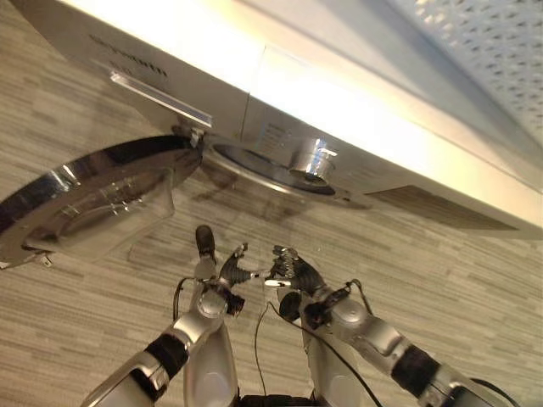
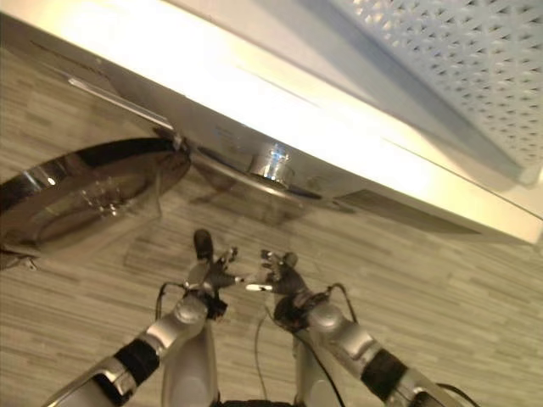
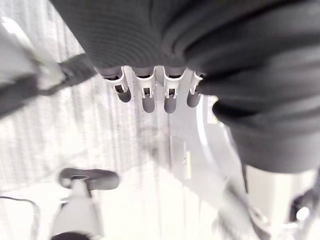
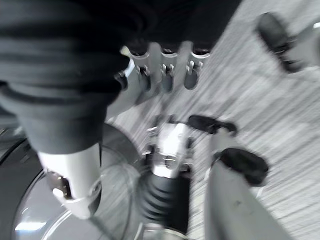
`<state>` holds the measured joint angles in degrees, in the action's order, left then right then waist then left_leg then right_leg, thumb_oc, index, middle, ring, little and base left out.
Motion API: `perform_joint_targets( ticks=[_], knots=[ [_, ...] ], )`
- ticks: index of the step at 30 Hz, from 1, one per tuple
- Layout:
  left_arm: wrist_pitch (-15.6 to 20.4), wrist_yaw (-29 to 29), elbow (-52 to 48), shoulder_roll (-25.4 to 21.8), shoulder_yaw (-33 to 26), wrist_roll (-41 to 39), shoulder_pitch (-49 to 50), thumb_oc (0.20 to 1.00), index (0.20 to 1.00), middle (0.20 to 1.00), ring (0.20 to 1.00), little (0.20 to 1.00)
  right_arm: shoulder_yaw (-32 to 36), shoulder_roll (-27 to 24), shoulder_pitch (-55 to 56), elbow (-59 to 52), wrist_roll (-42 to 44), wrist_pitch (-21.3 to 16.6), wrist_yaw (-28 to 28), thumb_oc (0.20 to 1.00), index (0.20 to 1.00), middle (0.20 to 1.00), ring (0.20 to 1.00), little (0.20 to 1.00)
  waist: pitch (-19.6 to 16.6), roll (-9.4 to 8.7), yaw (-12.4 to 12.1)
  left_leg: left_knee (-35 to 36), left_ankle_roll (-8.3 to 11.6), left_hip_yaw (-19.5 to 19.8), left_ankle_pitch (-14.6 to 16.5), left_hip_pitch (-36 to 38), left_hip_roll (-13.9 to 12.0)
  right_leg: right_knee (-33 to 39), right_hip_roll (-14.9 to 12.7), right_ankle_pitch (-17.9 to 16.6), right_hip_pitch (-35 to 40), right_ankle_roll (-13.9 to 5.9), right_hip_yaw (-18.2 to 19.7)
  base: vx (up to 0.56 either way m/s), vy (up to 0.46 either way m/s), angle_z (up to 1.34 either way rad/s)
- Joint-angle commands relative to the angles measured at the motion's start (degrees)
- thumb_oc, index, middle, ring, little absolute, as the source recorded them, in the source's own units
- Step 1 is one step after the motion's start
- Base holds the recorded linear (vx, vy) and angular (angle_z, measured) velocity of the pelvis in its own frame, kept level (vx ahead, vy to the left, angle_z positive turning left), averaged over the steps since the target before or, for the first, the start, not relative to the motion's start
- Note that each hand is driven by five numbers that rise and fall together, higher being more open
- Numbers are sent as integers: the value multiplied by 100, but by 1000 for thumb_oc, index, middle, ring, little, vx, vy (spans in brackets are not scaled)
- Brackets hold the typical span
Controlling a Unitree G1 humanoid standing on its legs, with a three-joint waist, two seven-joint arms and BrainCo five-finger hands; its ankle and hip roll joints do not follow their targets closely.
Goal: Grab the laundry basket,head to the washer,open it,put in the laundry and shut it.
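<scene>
A silver-white front-loading washer (image 1: 339, 93) stands ahead of me, seen from above. Its round chrome-rimmed glass door (image 1: 93, 199) is swung wide open to the left. The dark rim of the drum opening (image 1: 254, 163) shows under the front edge, beside a chrome knob (image 1: 314, 161). My left hand (image 1: 216, 275) and right hand (image 1: 293, 271) hover low in front of the opening, fingertips nearly meeting. Both are open with relaxed fingers and hold nothing. The left hand's fingers (image 3: 147, 95) and the right hand's fingers (image 4: 167, 75) are bare.
Grey wood-grain floor (image 1: 441, 288) spreads in front of the washer and to the right. A white perforated basket stands on top of the washer at the upper right. The open door takes up the room on the left.
</scene>
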<state>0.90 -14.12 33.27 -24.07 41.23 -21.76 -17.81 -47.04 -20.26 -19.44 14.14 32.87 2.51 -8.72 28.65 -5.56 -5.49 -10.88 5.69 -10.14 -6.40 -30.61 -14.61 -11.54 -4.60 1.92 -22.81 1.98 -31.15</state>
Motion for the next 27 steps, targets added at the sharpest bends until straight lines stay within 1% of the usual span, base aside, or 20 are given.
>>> perform_joint_targets(
  ticks=[1, 2, 6, 7, 8, 10, 11, 12, 13, 14, 15, 16, 19, 20, 21, 22, 23, 24, 26, 27],
  knots=[
    [227, 164, 716, 224, -421, 746, 361, 1000, 1000, 1000, 1000, 1000, 359, -207, 840, 1123, -409, -156, 277, 1000, 1000, 1000, 1000, 1000, -468, 211, -13, -21, 230, -39, -1001, -287, -85, -218, 230, 1035, 926, -13, 347, 88, 28, -3],
    [329, 180, 980, 241, -642, 876, 573, 1000, 1000, 1000, 1000, 1000, 533, -148, 865, 1432, -507, -232, 265, 1000, 1000, 1000, 1000, 1000, -563, 266, -61, 14, 263, -38, -1082, -124, -94, -156, 225, 1042, 1098, -14, 343, 116, 30, -1],
    [250, 105, 2453, 599, -1196, 1578, 878, 1000, 1000, 1000, 1000, 1000, 723, 285, 1042, 2163, -849, -291, 437, 1000, 1000, 1000, 1000, 1000, -969, 334, -126, 318, 356, -68, -1371, 479, -76, 161, 240, 1045, 1690, -60, 295, 106, 12, 4],
    [264, 100, 2472, 608, -1197, 1586, 880, 1000, 1000, 1000, 1000, 1000, 718, 291, 1046, 2175, -854, -301, 439, 1000, 1000, 1000, 1000, 1000, -967, 332, -123, 340, 358, -73, -1382, 501, -71, 177, 241, 1038, 1708, -61, 295, 147, 23, 1],
    [210, 108, 3096, 774, -1587, 1694, 1036, 1000, 1000, 1000, 1000, 1000, 853, 503, 1197, 2493, -949, -307, 545, 1000, 1000, 1000, 1000, 1000, -1229, 344, -128, 547, 369, -100, -1467, 749, -53, 364, 233, 993, 1949, -115, 246, 133, 28, 3],
    [88, 145, 3605, 885, -1910, 1852, 1156, 1000, 1000, 1000, 1000, 1000, 996, 675, 1358, 2751, -1061, -311, 606, 1000, 1000, 1000, 1000, 1000, -1498, 356, -110, 738, 362, -150, -1485, 1032, -38, 545, 209, 934, 2204, -182, 188, 142, 38, 1],
    [89, 145, 3605, 885, -1911, 1852, 1157, 1000, 1000, 1000, 1000, 1000, 995, 676, 1358, 2752, -1062, -312, 606, 1000, 1000, 1000, 1000, 1000, -1495, 356, -110, 742, 362, -151, -1487, 1038, -37, 548, 208, 932, 2208, -183, 188, 158, 48, 4],
    [6, 184, 3952, 912, -2221, 2071, 1309, 1000, 1000, 1000, 1000, 1000, 1185, 768, 1542, 2795, -1150, -320, 652, 1000, 1000, 1000, 1000, 1000, -1728, 378, -85, 865, 360, -187, -1490, 1260, -27, 651, 185, 909, 2396, -234, 150, 151, 51, 10],
    [-57, 186, 4153, 907, -2412, 2156, 1386, 1000, 1000, 1000, 1000, 1000, 1342, 799, 1635, 2764, -1137, -362, 597, 1000, 1000, 1000, 1000, 1000, -1848, 383, -46, 977, 350, -246, -1469, 1440, -8, 740, 174, 870, 2522, -286, 153, 193, 67, 6],
    [-97, 210, 4306, 907, -2586, 2218, 1480, 1000, 1000, 1000, 1000, 1000, 1499, 794, 1728, 2654, -1109, -396, 547, 1000, 1000, 1000, 1000, 1000, -1950, 386, -20, 1042, 350, -286, -1457, 1552, -16, 798, 157, 860, 2626, -315, 163, 92, 37, 2],
    [-97, 210, 4306, 908, -2586, 2219, 1481, 1000, 1000, 1000, 1000, 1000, 1499, 794, 1729, 2653, -1109, -396, 547, 1000, 1000, 1000, 1000, 1000, -1948, 386, -21, 1044, 349, -287, -1458, 1556, -16, 800, 157, 859, 2630, -315, 164, 135, 41, -8],
    [-153, 237, 4441, 869, -2913, 2279, 1661, 1000, 1000, 1000, 1000, 1000, 1749, 684, 1935, 2271, -1093, -432, 507, 1000, 1000, 1000, 1000, 1000, -2136, 397, 31, 1165, 348, -376, -1424, 1800, -14, 901, 132, 833, 2784, -368, 179, 94, 25, -12],
    [-168, 241, 4541, 838, -3142, 2279, 1767, 1000, 1000, 1000, 1000, 1000, 1959, 540, 2049, 1855, -1096, -469, 442, 1000, 1000, 1000, 1000, 1000, -2236, 394, 75, 1225, 344, -438, -1390, 1919, -2, 952, 100, 798, 2869, -422, 192, 100, 31, -11],
    [-147, 328, 4676, 797, -3562, 2217, 1881, 1000, 1000, 1000, 1000, 1000, 2477, 358, 2316, 1780, -1163, -537, 424, 1000, 1000, 1000, 1000, 1000, -2390, 386, 133, 1306, 340, -540, -1373, 2077, 13, 1031, 89, 761, 2993, -472, 221, 135, 20, -6],
    [-73, 408, 4901, 672, -3882, 2208, 2017, 1000, 1000, 1000, 1000, 1000, 3052, 167, 2182, 2348, -1301, -812, 200, 1000, 1000, 1000, 1000, 1000, -2507, 361, 122, 1385, 342, -619, -1373, 2222, 14, 1118, 72, 704, 3147, -516, 187, 133, 17, -14],
    [-73, 408, 4902, 672, -3882, 2208, 2016, 1000, 1000, 1000, 1000, 1000, 3052, 167, 2180, 2349, -1301, -813, 200, 1000, 1000, 1000, 1000, 1000, -2504, 360, 121, 1386, 342, -620, -1374, 2225, 14, 1119, 72, 703, 3150, -516, 188, 108, 0, -17],
    [-121, 548, 5075, 452, -4385, 1976, 2073, 1000, 1000, 1000, 1000, 1000, 3813, -207, 2020, 2665, -1273, -903, -29, 1000, 1000, 1000, 1000, 1000, -2604, 335, 88, 1465, 354, -643, -1379, 2322, 27, 1157, 59, 686, 3246, -550, 157, 74, -11, -14],
    [-106, 589, 5143, 278, -4671, 1761, 2077, 1000, 1000, 1000, 1000, 1000, 4216, -446, 1943, 2807, -1149, -983, -136, 1000, 1000, 1000, 1000, 1000, -2664, 308, 61, 1501, 359, -645, -1376, 2378, 35, 1195, 62, 676, 3303, -566, 147, 93, -24, -7],
    [-95, 598, 5245, 63, -4892, 1617, 2011, 1000, 1000, 1000, 1000, 1000, 4793, -993, 1771, 2938, -984, -1077, -244, 1000, 1000, 1000, 1000, 1000, -2734, 238, 45, 1519, 385, -649, -1372, 2429, 32, 1220, 83, 669, 3374, -575, 125, 54, -33, -2],
    [-60, 619, 5221, -22, -4924, 1601, 1997, 1000, 1000, 1000, 1000, 1000, 5111, -1373, 1713, 2922, -926, -1121, -305, 1000, 1000, 1000, 1000, 1000, -2782, 203, 61, 1533, 396, -647, -1352, 2434, 34, 1238, 91, 665, 3386, -582, 125, 0, 0, 0]
  ],
)
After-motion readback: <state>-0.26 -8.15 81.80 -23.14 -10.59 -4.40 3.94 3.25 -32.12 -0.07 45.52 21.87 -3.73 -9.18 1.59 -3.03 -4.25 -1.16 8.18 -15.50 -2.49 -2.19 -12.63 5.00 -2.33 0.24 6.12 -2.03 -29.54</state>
